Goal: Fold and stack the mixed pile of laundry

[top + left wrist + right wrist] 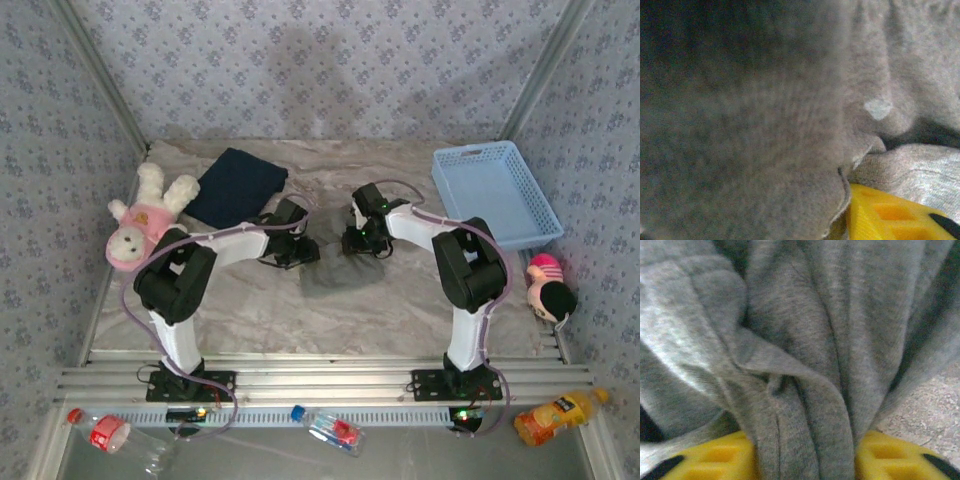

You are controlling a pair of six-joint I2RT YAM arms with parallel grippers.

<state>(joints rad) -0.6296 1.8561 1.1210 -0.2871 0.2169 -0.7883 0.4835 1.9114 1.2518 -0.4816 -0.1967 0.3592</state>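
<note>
With the right pincer (805,460) clamped on the olive-grey garment (340,272) and the left pincer (288,243) buried in cloth, its grip untellable, a corner could have slipped and skewed the fold.

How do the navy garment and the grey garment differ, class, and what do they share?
The navy garment is dark and larger; the grey garment is paler and smaller. The navy one lies flat and smooth; the grey one is crumpled, pinched by the right gripper. Both are soft cloth on the table.
</note>
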